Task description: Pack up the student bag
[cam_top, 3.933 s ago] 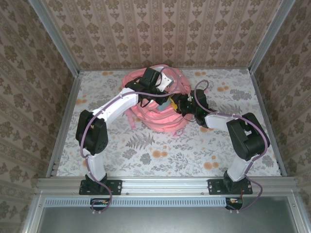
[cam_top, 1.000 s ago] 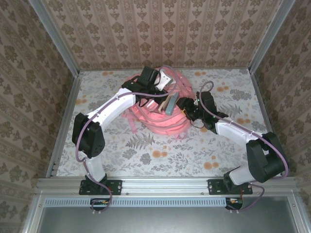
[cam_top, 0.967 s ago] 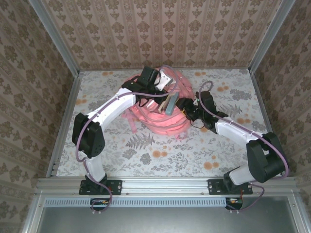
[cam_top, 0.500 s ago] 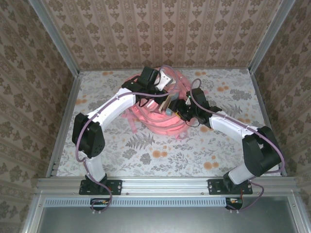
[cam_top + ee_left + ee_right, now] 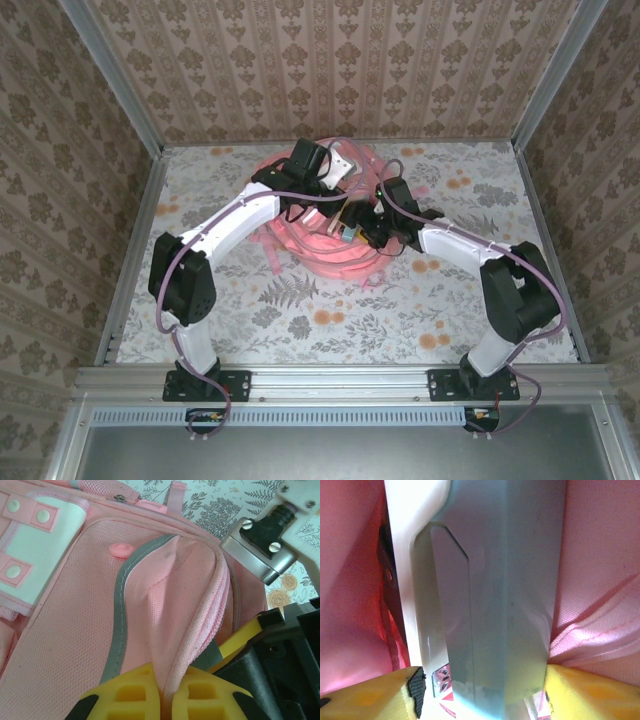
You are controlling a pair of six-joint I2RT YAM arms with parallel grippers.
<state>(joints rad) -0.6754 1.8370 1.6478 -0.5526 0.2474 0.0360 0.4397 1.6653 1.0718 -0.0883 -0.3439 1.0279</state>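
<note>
The pink student bag [image 5: 322, 252] lies at the back middle of the table. My left gripper [image 5: 303, 205] is shut on the zip edge of the student bag [image 5: 75, 630], and the pink fabric is pinched between its yellow fingers [image 5: 132, 692], holding the opening up. A white and pale blue box [image 5: 505, 605] stands inside the opening, with pink lining [image 5: 600, 555] on both sides of it. My right gripper [image 5: 482, 695] straddles the box, open, with its left pad just off the white side. From above, the box [image 5: 345, 222] is mostly sunk in the bag at my right gripper [image 5: 357, 228].
The floral tablecloth [image 5: 330, 320] is bare in front of the bag. Loose pink straps [image 5: 272, 245] trail off the bag's left side. Patterned walls and aluminium posts [image 5: 135, 110] close in the back and sides. The right gripper's yellow finger [image 5: 240, 639] sits close beside my left fingers.
The right arm has moved a little toward the front, at about the same height. Its jaws have widened. The left gripper has held still.
</note>
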